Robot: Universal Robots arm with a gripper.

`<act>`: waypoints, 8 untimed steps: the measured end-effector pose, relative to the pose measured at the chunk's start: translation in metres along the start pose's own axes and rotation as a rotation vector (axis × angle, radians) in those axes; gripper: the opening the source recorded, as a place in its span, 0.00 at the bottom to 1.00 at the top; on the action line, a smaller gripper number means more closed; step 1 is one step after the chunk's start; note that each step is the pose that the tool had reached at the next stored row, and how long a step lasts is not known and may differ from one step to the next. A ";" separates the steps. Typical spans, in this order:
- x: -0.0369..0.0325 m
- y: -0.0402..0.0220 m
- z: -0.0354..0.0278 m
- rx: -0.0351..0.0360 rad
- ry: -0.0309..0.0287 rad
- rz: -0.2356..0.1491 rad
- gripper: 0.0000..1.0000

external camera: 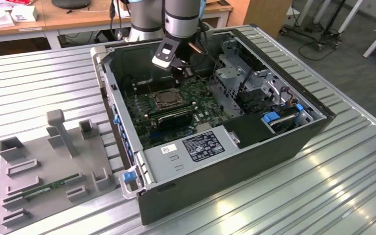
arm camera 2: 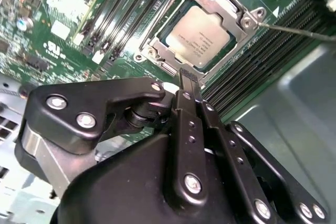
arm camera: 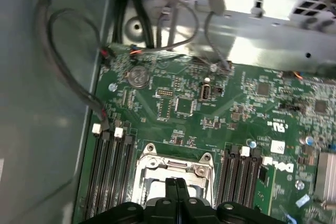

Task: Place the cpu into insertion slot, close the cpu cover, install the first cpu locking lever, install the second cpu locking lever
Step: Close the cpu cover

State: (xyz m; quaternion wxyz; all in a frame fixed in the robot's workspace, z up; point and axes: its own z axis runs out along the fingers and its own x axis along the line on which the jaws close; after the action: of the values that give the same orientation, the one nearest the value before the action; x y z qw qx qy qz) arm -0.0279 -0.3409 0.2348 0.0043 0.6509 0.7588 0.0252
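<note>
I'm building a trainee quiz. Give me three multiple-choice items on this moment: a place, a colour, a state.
1. Where is the cpu? A) outside the computer B) in the insertion slot C) held in mid-air
2. What colour is the motherboard? A) red B) green C) white
3. How is the cpu cover? A) down flat around the cpu B) standing upright C) removed
Answers: 1 B, its metal top shows inside the slot; 2 B, green in both wrist views; 3 A, it frames the cpu flat.
</note>
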 end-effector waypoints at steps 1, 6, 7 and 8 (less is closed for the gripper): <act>0.0000 0.0000 0.0002 0.0004 0.0008 -0.019 0.11; 0.0000 -0.0001 0.0014 0.0033 0.0055 -0.127 0.11; 0.0000 0.0000 0.0015 0.0038 0.0063 -0.145 0.11; 0.0000 -0.0001 0.0017 0.0044 0.0072 -0.165 0.11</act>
State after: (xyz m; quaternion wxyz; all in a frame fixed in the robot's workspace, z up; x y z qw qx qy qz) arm -0.0279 -0.3409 0.2331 0.0022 0.5861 0.8099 0.0254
